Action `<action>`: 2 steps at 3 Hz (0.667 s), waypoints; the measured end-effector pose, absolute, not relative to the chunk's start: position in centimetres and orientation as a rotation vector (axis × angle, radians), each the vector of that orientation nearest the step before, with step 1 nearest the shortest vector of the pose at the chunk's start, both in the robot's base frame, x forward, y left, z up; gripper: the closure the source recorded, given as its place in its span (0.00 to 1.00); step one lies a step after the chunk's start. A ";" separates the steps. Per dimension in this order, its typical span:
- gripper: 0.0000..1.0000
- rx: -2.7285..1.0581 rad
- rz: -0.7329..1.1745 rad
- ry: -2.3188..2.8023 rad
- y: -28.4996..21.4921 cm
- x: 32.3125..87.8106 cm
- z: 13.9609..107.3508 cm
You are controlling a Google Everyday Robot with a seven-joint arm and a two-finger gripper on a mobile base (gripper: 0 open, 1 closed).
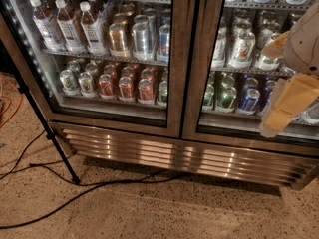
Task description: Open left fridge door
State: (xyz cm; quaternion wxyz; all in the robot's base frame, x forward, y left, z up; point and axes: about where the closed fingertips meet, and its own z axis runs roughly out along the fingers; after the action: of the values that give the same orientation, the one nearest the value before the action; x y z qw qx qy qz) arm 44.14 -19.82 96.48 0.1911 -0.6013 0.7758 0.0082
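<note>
1. Camera view: the fridge (190, 129) fills the upper frame, with its louvred grille (184, 156) running along the base above the speckled floor (174, 210).
2. The left fridge door (107, 59) spans from 9 to 12 o'clock. Its steel frame meets the right door (249, 63) at the centre seam, and both sit flush. A strip of white LED dots (24, 46) runs down its left edge.
3. Behind its glass are capped bottles (70, 26) on the upper shelf and cans (124, 86) below.
4. The gripper (288, 106) is a blurred tan shape at 3 o'clock, in front of the right door's glass. It is open.
5. The left fridge door lies well apart from the gripper, toward 9 o'clock of it, past the centre seam.
6. At 8 o'clock a black stand leg (47, 131) slants to the floor, with a black cable (75, 195) trailing past it.
</note>
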 end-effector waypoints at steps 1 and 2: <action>0.00 -1.623 0.205 2.078 -16.3 46.5 95.3; 0.00 -1.567 0.365 1.982 -13.9 48.8 95.1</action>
State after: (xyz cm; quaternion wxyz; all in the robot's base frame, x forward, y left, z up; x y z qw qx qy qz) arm 48.84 -13.86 95.13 0.2901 -0.5874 0.7430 0.1369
